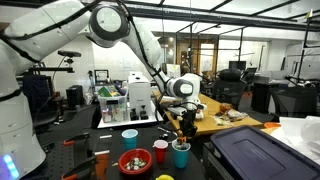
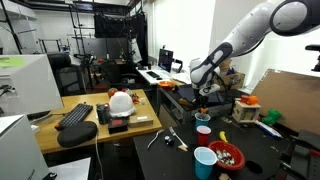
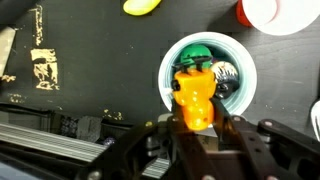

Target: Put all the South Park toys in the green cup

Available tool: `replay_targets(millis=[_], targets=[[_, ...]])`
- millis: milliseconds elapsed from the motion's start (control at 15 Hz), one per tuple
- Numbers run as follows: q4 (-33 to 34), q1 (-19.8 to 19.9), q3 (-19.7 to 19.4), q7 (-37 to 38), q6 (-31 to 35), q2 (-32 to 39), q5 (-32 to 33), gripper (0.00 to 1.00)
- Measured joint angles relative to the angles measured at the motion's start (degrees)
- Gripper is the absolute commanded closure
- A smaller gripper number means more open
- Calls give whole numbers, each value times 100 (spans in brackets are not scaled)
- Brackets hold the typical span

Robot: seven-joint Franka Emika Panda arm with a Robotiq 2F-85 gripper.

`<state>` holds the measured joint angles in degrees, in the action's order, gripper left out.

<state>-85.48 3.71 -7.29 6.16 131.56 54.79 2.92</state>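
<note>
My gripper point(image 3: 195, 120) is shut on an orange South Park toy point(image 3: 193, 92) and holds it right above the open mouth of the green cup point(image 3: 240, 95). In the cup I see a toy with a green hat point(image 3: 198, 54) and another dark-and-white toy point(image 3: 226, 74). In both exterior views the gripper point(image 1: 186, 122) point(image 2: 203, 101) hangs above the green cup point(image 1: 181, 155) point(image 2: 205, 132), clear of its rim.
A red cup point(image 1: 160, 151) point(image 3: 272, 12) stands beside the green cup. A light-blue cup point(image 1: 130, 137) point(image 2: 204, 162) and a red bowl of small items point(image 1: 135, 161) point(image 2: 228, 155) stand nearby. A yellow object point(image 3: 141, 6) lies on the black tabletop.
</note>
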Motion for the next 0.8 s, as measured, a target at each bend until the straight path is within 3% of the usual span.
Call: replay_targets(millis=[733, 800], targets=[[-380, -472, -275, 251, 540, 43, 603, 92], [-395, -514, -309, 307, 562, 43, 622, 76]])
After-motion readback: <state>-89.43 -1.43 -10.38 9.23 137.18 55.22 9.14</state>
